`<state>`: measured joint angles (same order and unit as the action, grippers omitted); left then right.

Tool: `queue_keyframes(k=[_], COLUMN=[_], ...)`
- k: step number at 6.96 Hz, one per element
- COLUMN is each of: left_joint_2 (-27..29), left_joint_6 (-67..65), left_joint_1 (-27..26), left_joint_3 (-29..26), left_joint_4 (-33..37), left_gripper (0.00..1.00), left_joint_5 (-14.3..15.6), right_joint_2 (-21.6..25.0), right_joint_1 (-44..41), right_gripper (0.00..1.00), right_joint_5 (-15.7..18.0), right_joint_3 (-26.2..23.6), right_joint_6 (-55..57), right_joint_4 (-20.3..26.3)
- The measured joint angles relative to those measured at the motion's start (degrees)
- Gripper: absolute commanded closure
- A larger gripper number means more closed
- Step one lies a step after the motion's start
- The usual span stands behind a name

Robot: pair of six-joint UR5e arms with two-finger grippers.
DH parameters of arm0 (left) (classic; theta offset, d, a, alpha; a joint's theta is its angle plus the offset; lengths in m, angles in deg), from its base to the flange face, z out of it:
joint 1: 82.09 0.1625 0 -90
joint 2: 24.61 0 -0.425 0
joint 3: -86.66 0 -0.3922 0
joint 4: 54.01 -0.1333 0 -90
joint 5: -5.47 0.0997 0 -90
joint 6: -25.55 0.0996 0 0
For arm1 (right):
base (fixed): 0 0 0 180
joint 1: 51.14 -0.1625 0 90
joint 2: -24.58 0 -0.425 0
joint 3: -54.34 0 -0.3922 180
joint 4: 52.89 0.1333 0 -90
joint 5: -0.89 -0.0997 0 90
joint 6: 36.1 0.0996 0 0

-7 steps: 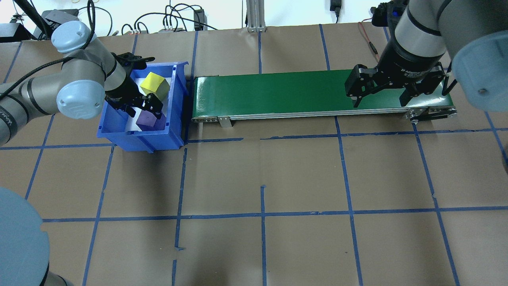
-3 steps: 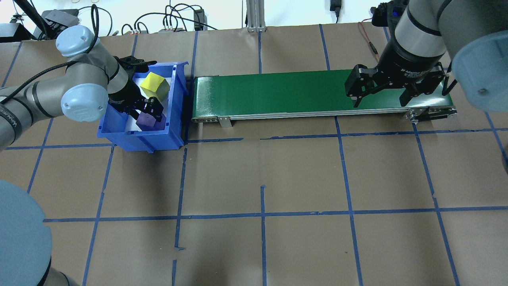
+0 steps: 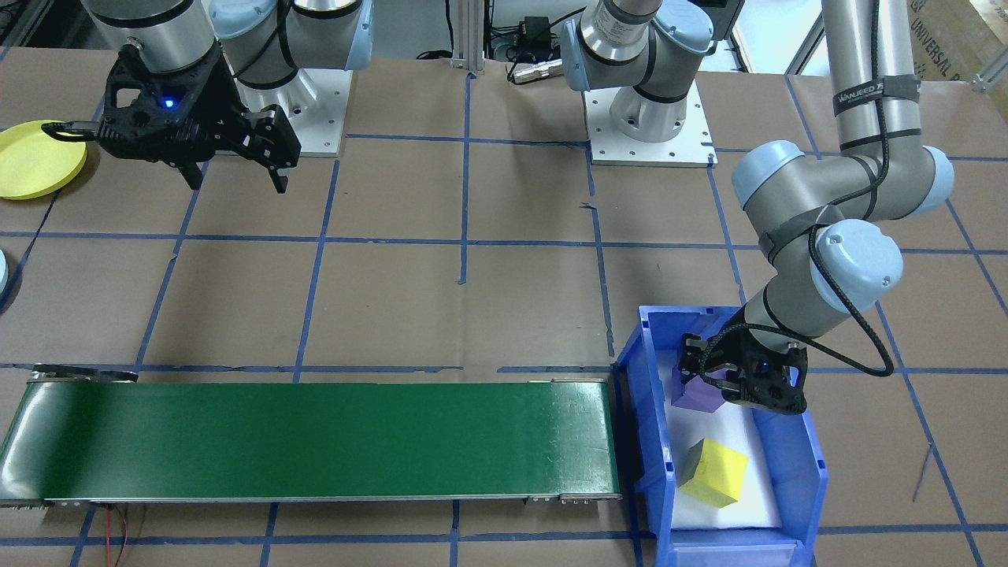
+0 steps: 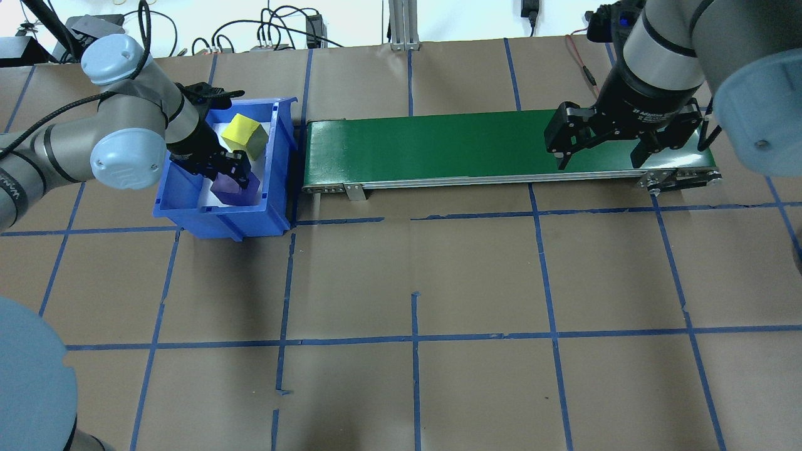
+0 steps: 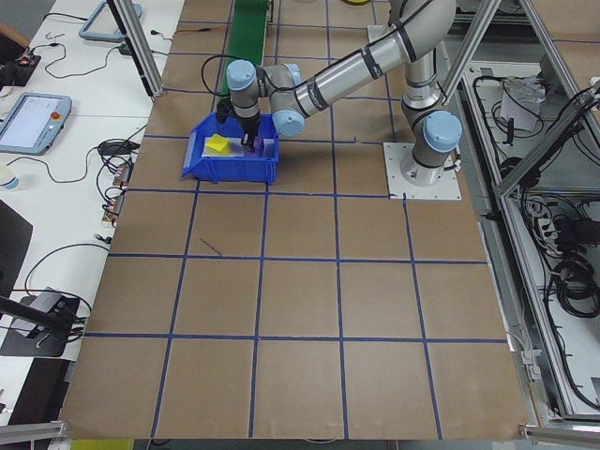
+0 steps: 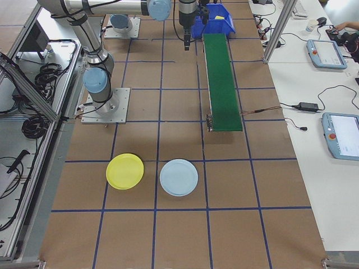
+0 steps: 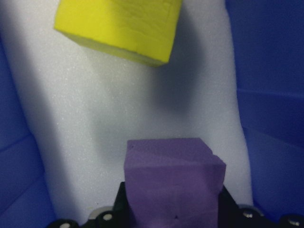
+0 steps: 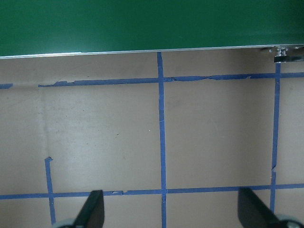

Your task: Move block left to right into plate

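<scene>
Front-facing view: the left gripper (image 3: 713,386) is down inside the blue bin (image 3: 811,465), fingers pinching the purple block (image 3: 697,396), a small matte foam cube on the white foam liner. The yellow block (image 3: 715,471) lies tilted just beside it, nearer the camera. Far off at the view's left edge sits the yellow plate (image 3: 35,160), round, shallow, raised rim, with the right gripper (image 3: 236,177) hanging near it, fingers spread.

Overhead: the left gripper (image 4: 233,172) clamps the purple block (image 4: 235,191) at the bin's (image 4: 188,213) near end; the yellow block (image 4: 244,136) rests toward the far end. The right gripper (image 4: 601,160) hovers over the brown paper beside the green conveyor, wide apart.

Right side view: the yellow plate (image 6: 125,171) lies flat on the brown paper, a pale blue plate (image 6: 179,177) just beside it, both well apart from the bin.

Left wrist: the purple block (image 7: 173,183) fills the bottom, sharp-edged and held between the fingers; the yellow block (image 7: 118,26) sits above on white foam.

Right wrist: open fingertips (image 8: 92,211) over taped paper.
</scene>
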<state>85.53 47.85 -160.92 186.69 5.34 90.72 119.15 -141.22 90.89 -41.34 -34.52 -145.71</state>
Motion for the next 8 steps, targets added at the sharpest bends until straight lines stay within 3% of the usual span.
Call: queue_keyframes(k=[4,6,8], left_joint_2=[-10.79,-9.34,-4.39], left_joint_6=[-1.21,-4.58,-10.24], left_joint_1=[-4.55,-6.59,-8.73], left_joint_3=[-6.07,-8.65,-9.08], left_joint_4=[1.82,1.69,-2.98], left_gripper=[0.43,0.43,0.43], left_joint_5=[-0.14,-2.22,-4.89], right_joint_2=[0.0,0.0,0.0], right_joint_1=[0.0,0.0,0.0], right_gripper=[0.0,0.0,0.0], right_joint_5=[-0.08,-0.07,-0.07], right_joint_3=[-0.03,-0.03,-0.03], right_joint_6=[0.0,0.0,0.0], right_joint_4=[-0.02,0.0,0.0])
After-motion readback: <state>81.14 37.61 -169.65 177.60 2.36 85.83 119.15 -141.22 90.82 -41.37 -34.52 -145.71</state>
